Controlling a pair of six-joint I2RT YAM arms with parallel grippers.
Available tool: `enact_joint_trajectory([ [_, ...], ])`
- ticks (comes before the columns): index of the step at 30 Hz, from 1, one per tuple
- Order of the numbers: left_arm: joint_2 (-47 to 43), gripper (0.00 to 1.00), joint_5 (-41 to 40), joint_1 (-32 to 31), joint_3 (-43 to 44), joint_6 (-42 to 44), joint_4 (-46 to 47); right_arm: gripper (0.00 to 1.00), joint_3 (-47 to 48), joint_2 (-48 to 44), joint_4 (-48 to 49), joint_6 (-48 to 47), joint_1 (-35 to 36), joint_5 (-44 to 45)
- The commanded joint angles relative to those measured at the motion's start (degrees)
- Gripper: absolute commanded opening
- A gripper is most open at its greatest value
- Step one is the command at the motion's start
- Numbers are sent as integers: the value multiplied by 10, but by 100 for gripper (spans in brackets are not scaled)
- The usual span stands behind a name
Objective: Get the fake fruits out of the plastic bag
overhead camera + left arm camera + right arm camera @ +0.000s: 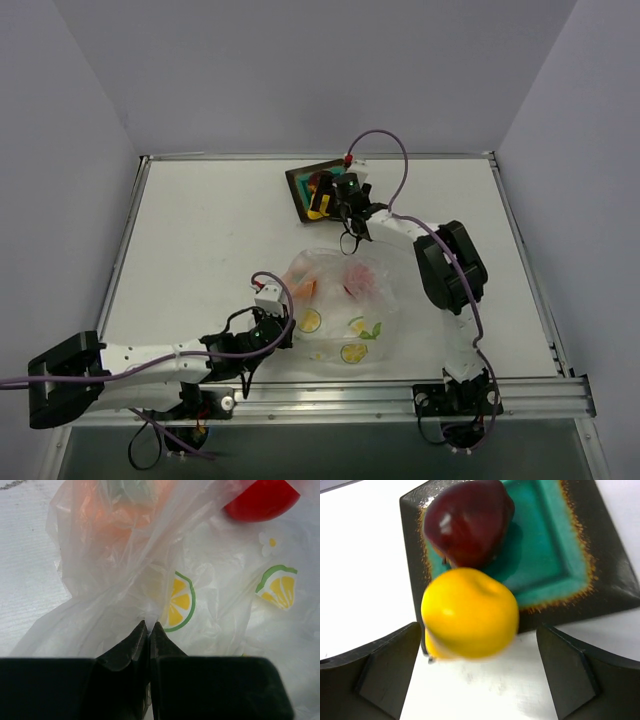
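The plastic bag (pixel 345 315) lies in the middle of the table, printed with lemon slices. My left gripper (pixel 284 326) is shut on a fold at the bag's left edge, which also shows in the left wrist view (pixel 148 624). A bright red fruit (pixel 262 497) and an orange fruit (pixel 115 510) are inside the bag (pixel 215 580). My right gripper (pixel 479 630) is open above the teal plate's near edge (pixel 605 575). The yellow fruit (pixel 467 612), blurred, is between its spread fingers without being gripped. The dark maroon fruit (pixel 467 520) lies on the plate.
The square dark-rimmed plate (pixel 299 187) stands at the back centre of the table. Raised rails run along the table's edges, and a metal rail (pixel 400 395) crosses the front by the arm bases.
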Motion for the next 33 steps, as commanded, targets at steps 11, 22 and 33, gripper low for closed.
enact_joint_trajectory([
  [11, -64, 2, -87, 2, 72, 10, -66, 56, -258, -493, -82, -107, 147, 99],
  [22, -62, 2, -137, 2, 80, -47, -106, 7, -390, -575, -132, -66, 326, 73],
  [33, -58, 2, -158, 3, 93, -68, -132, 12, -358, -370, -19, -86, 288, 138],
])
